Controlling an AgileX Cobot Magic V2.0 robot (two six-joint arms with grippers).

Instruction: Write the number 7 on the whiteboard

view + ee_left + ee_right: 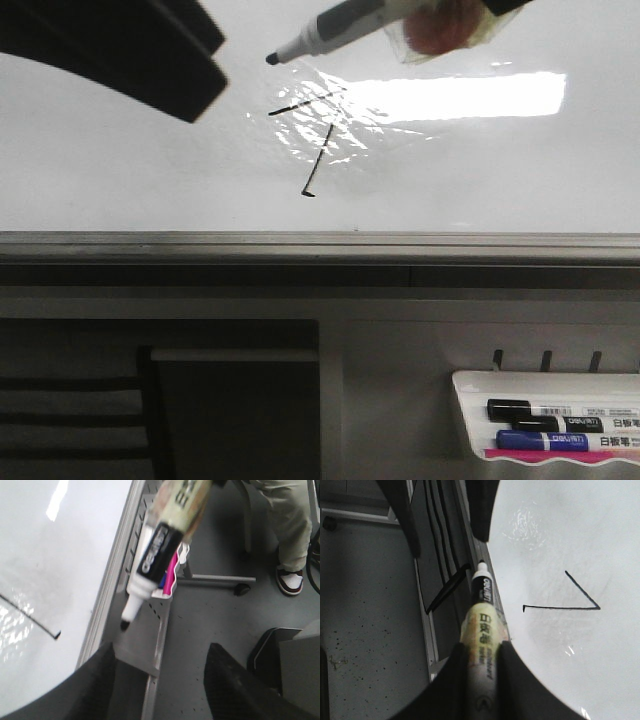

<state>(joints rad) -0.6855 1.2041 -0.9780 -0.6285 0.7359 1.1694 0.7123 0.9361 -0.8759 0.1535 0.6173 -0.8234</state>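
Gripping a grey-and-white whiteboard marker (481, 630) between its closed black fingers, the right gripper (480, 665) holds the pen's dark tip (272, 59) off the large glossy white whiteboard (120, 180). The thin black number 7 (315, 140) sits on the board near its grey metal lower rail (300, 243), just below and beside that tip, not touching it. The left gripper (160, 680) hangs spread wide, holding nothing, well apart from the figure.

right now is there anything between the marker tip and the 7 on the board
Nothing: in the front view only bare glossy whiteboard separates the marker tip from the number 7. The right gripper holds the marker with its tip off the strokes.
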